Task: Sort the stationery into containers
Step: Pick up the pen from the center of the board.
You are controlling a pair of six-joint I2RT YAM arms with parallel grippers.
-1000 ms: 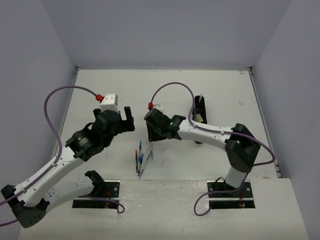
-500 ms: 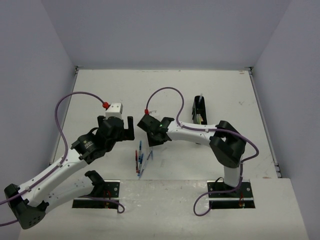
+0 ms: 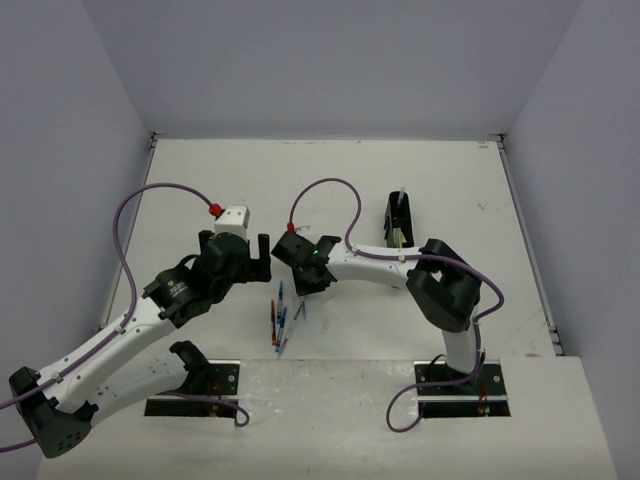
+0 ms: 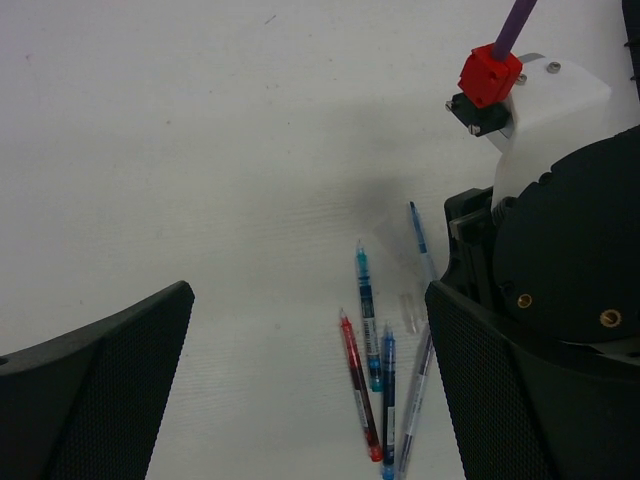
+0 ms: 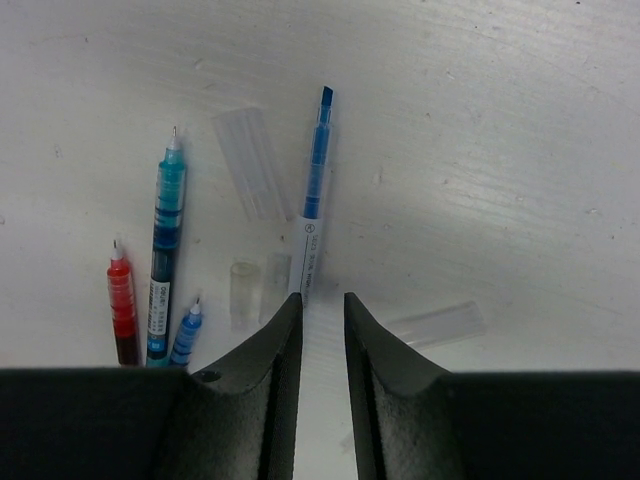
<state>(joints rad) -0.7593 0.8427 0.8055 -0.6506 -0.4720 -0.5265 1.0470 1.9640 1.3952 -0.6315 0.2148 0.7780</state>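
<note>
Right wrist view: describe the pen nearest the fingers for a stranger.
Find the right gripper at the bottom; the blue-tipped pen runs up from the tip of its left finger. Unlike the teal pen and red pen beside it, its barrel is white and its tip chisel-shaped.

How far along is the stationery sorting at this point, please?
Done: a few pens already sit in the black tray. In hand: the right pincer has its left finger over the blue-tipped pen, no pen between its fingers; the left pincer hangs open. Left: the teal pen, red pen and loose clear caps on the table.
</note>
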